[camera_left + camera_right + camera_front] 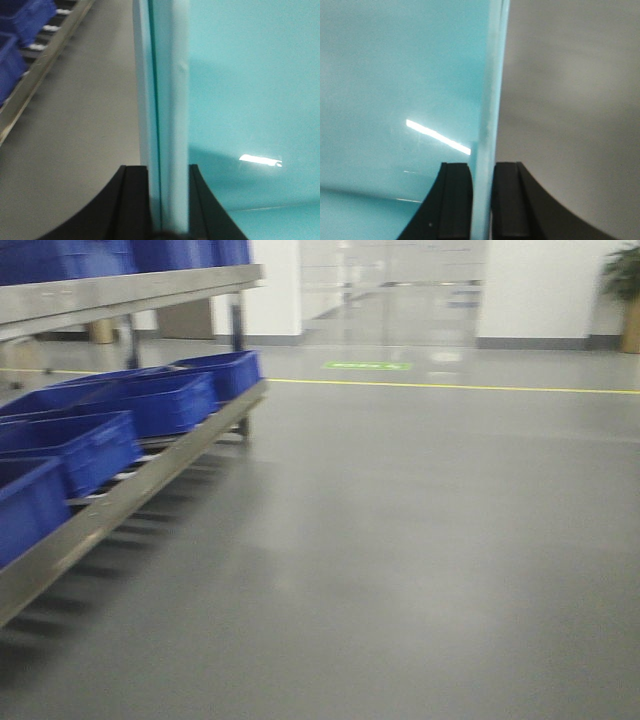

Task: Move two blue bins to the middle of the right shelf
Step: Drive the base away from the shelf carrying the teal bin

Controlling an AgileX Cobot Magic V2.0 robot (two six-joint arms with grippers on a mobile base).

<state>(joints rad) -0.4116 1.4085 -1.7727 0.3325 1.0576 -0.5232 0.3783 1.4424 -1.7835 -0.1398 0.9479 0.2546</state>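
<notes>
The left gripper [169, 172] is clenched on the side wall of a pale cyan bin [250, 75], its black fingers [136, 200] set only as far apart as the thick rim between them, one pressed against the outer face and one against the inner. The right gripper [482, 170] grips the opposite wall of the cyan bin [395, 60] the same way, a finger [507, 200] tight on each side of the thinner-looking edge. The bin is therefore held between the two arms, above the grey floor [75, 150], with its smooth inside facing each wrist camera and a bright streak of glare on the bottom. In the left wrist view a thin dark seam runs along the rim (whether that marks a second bin nested in the first cannot be told). That view also catches dark blue crates [20, 20] on a metal rack [45, 70] off to its left, while the right wrist view shows only bare floor beyond the wall. The front-facing view shows neither gripper nor bin: it looks along the rack [130, 498] with its row of dark blue crates [90, 445], over open floor to a yellow line [450, 387], a green floor marking [367, 365] and a potted plant [625, 280].
</notes>
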